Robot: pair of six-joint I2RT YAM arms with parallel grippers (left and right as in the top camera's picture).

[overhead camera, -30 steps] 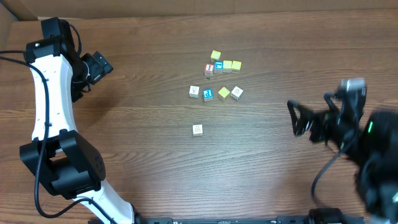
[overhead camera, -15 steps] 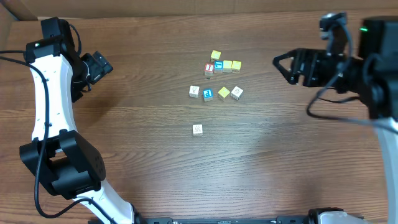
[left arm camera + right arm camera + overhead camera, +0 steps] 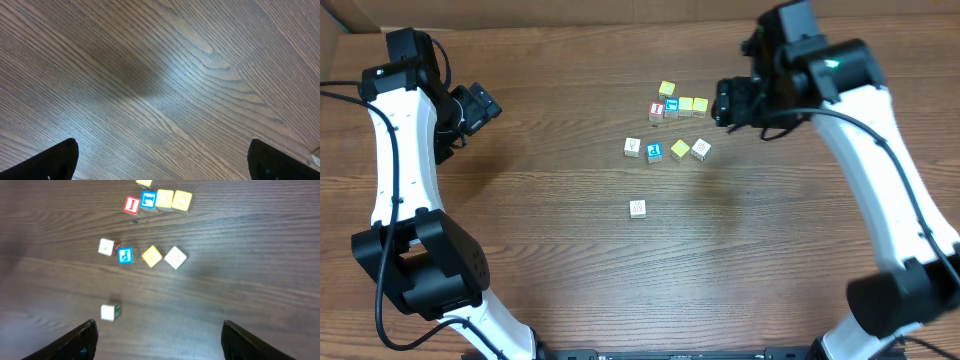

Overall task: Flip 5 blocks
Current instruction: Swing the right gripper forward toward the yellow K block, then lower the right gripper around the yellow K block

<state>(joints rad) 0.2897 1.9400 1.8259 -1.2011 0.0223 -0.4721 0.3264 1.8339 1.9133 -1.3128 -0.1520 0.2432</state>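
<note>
I see the blocks (image 3: 671, 106) lying loose on the table (image 3: 540, 250) in two short rows, with one white block (image 3: 637, 208) apart from them. My right gripper (image 3: 720, 103) hovers just beside the upper row, fingers spread, holding nothing. My left gripper (image 3: 480, 108) hangs well apart, also spread wide.

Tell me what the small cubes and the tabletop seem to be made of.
The cubes are probably printed wood, though too small to be sure: matte white, blue, yellow and red tops. The table looks like wood or wood-look laminate: brown grain lines, soft sheen.
</note>
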